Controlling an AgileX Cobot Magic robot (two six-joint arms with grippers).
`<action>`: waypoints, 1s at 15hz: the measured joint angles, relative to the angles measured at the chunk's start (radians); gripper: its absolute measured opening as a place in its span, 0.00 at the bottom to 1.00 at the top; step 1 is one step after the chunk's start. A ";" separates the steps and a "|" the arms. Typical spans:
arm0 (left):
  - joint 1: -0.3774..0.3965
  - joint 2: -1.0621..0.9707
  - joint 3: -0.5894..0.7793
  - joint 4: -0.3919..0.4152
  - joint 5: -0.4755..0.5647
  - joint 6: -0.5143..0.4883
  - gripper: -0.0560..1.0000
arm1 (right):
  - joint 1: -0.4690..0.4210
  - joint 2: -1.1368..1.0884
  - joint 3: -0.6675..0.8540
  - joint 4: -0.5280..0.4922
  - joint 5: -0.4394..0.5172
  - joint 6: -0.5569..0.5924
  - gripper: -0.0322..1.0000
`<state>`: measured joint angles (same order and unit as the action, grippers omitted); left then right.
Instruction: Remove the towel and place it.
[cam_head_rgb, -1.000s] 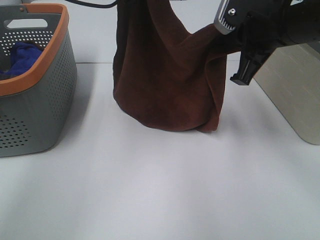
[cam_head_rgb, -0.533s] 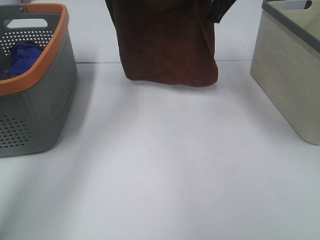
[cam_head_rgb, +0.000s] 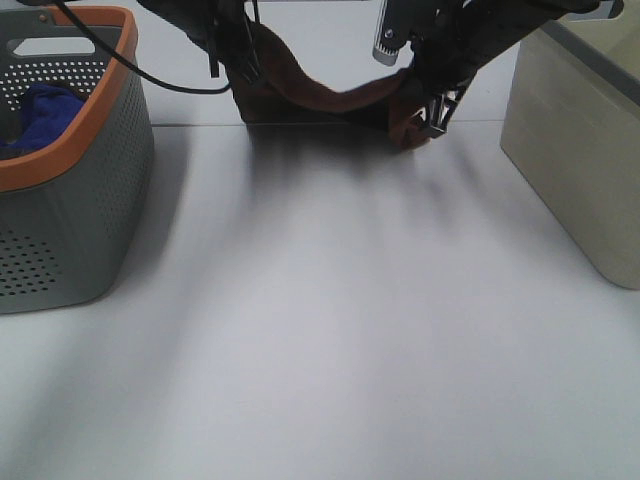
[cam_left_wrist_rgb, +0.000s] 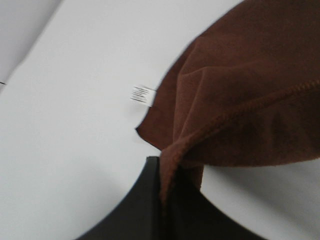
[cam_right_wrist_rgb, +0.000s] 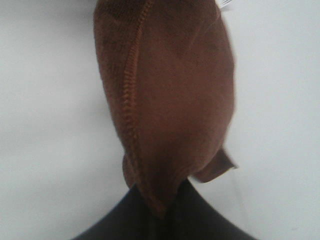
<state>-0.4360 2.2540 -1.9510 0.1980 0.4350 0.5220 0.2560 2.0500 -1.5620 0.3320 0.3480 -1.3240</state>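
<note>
The towel (cam_head_rgb: 335, 100) is a dark reddish-brown cloth held between both grippers at the far edge of the white table (cam_head_rgb: 330, 330), sagging in the middle. My left gripper (cam_head_rgb: 238, 62) is shut on its left corner and my right gripper (cam_head_rgb: 428, 105) is shut on its right corner. The left wrist view shows the towel (cam_left_wrist_rgb: 240, 115) pinched in the shut gripper (cam_left_wrist_rgb: 167, 187), with its small white tag (cam_left_wrist_rgb: 142, 94). The right wrist view shows the towel (cam_right_wrist_rgb: 170, 100) hanging from the shut gripper (cam_right_wrist_rgb: 160, 205).
A grey perforated basket with an orange rim (cam_head_rgb: 95, 110) stands at the left and holds a blue cloth (cam_head_rgb: 40, 115). A beige bin with a grey rim (cam_head_rgb: 580, 140) stands at the right. A black cable (cam_head_rgb: 130, 65) runs over the basket.
Both grippers have moved the towel away and down to the far table edge. It hung as a tall sheet earlier; now it droops low between the two grippers.
</note>
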 joint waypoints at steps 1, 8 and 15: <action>-0.019 0.000 0.000 -0.002 0.085 0.001 0.05 | -0.009 -0.004 0.000 -0.003 0.113 0.034 0.03; -0.039 0.000 -0.001 -0.211 0.639 0.163 0.05 | -0.019 -0.011 0.000 -0.043 0.668 0.187 0.03; -0.039 0.007 0.129 -0.326 0.777 0.325 0.05 | -0.019 0.038 0.025 -0.025 0.734 0.360 0.03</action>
<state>-0.4750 2.2610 -1.8220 -0.1280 1.2120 0.8470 0.2370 2.0880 -1.5370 0.3070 1.0820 -0.9640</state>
